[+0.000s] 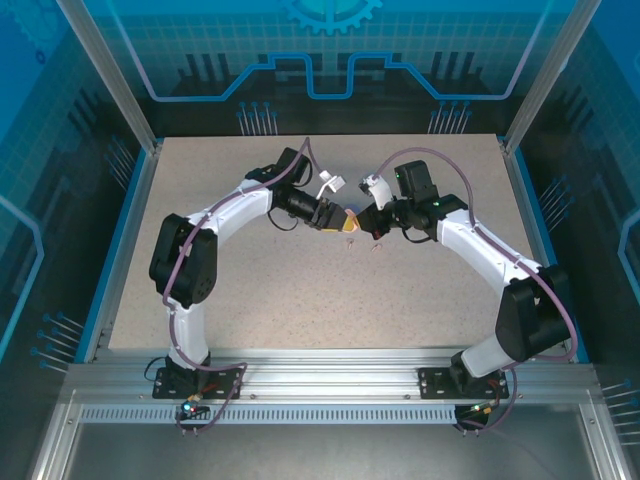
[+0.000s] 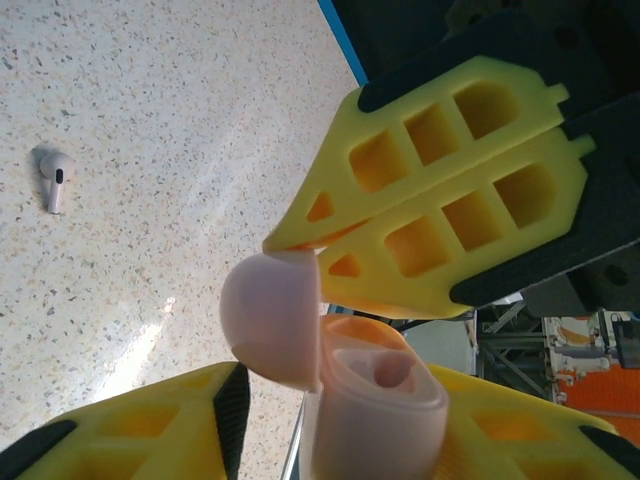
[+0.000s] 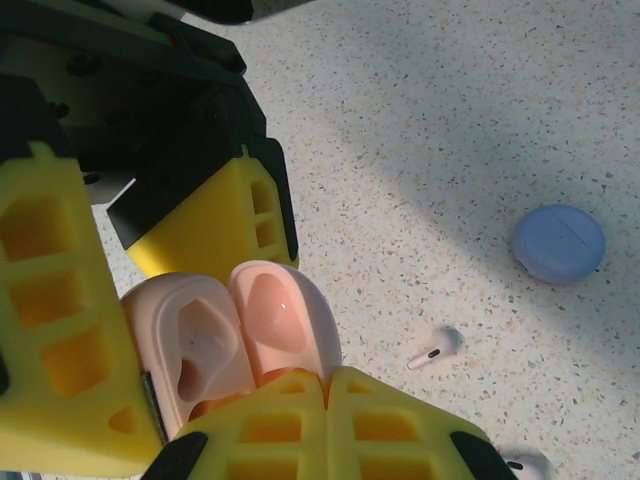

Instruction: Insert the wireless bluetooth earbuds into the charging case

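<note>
Case: pink case [image 3: 240, 335], glossy smooth plastic, rounded clamshell, is sitting open between the two grippers; its base [image 3: 200, 350] is showing a moulded bud-shaped hollow; its lid [image 3: 285, 315] is showing a plain concave dome
Left gripper: left gripper [image 2: 335, 385] is closing around the pink case; its yellow fingers [image 3: 50, 330], blocky with square cut-outs, are narrowing onto the base
Right gripper: right gripper [image 3: 328, 385] is pressing its jaws almost together; its fingertips [image 3: 280, 400] are pinching the lid's edge
Earbuds: pale earbud [image 3: 435, 347], tiny, stemmed, smooth, is lying on its side on the table, near the lilac case, apart from the pink case; second earbud [image 3: 525, 465] is lying at the lower edge, partly cut off
Lilac case: lilac case [image 3: 558, 243], round flat puck with a fine seam, is sitting closed on the table
Table: table [image 3: 450, 120] is showing a pale, speckled, stone-like grain
</note>
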Tool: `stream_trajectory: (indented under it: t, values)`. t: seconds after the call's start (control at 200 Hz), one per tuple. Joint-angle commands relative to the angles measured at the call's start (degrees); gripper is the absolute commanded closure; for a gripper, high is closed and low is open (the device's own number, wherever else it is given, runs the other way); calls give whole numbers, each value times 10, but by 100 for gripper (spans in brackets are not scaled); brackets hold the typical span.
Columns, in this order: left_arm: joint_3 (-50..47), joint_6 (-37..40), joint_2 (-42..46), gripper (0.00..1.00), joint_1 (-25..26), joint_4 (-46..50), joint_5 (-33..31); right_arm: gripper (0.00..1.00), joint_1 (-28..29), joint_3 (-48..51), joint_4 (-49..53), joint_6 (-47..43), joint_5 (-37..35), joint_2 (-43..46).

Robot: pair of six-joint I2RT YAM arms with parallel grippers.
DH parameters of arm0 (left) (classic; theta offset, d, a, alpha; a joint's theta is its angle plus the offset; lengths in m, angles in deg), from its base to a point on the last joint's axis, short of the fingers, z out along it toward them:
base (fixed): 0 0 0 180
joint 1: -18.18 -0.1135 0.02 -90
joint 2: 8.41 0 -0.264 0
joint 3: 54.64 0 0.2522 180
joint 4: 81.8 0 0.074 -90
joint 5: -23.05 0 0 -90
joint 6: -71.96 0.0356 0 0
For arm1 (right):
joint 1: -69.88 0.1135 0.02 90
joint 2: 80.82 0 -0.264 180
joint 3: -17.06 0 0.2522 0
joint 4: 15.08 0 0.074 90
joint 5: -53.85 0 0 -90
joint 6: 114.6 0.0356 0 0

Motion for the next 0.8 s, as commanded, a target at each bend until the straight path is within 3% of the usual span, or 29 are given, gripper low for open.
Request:
stream_trajectory:
  t: [0.0, 0.58, 0.71, 0.795]
  values:
    - [17, -6, 2, 57, -8, -11, 16, 100, 8, -16, 9, -8, 2, -4]
    - [9, 4, 4, 76, -8, -1, 34, 100, 8, -20, 2, 2, 2, -9]
    - [9, 10, 5, 85, -8, 5, 36, 100, 8, -22, 0, 6, 2, -9]
    - [9, 15, 5, 97, -9, 8, 35, 100, 8, -24, -2, 12, -4, -8]
